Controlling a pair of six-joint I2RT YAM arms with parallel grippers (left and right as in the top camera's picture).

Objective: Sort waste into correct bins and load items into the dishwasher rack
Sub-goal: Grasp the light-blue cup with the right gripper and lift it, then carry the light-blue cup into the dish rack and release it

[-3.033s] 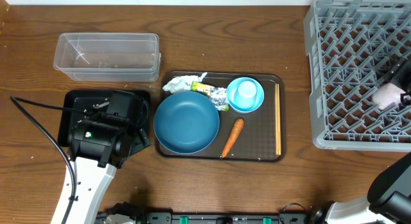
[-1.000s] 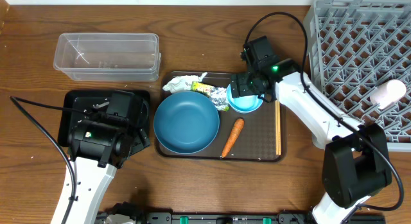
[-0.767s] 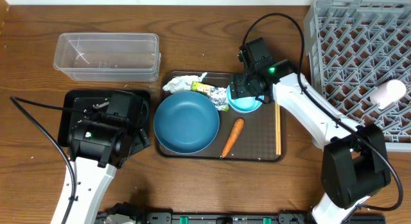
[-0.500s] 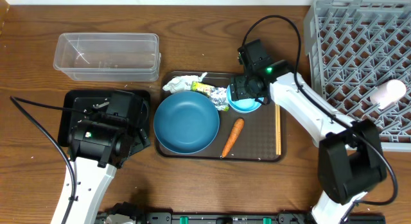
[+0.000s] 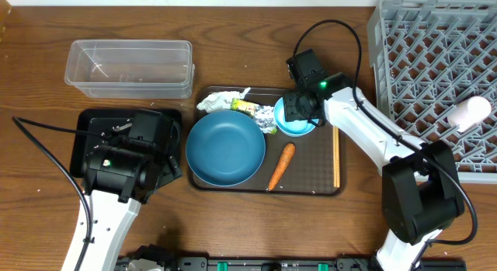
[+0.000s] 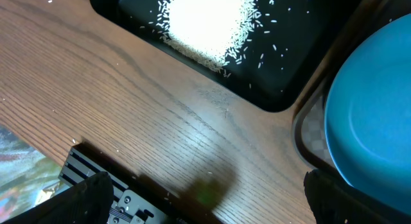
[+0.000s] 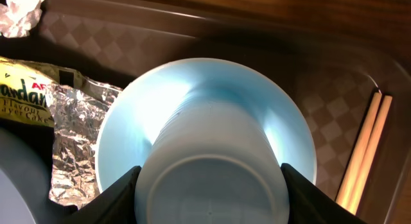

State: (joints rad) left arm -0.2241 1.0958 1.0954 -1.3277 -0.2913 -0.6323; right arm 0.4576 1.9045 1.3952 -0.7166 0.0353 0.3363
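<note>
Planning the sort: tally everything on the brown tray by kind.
Bowls: 2 (dark-blue bowl, light-blue bowl)
Cup: 1
Chopsticks: 2
Carrot: 1
Tissue: 1
Foil wrapper: 1
Total: 8

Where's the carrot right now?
Overhead view: the carrot lies on the brown tray, just right of the big bowl and left of the chopsticks.
</note>
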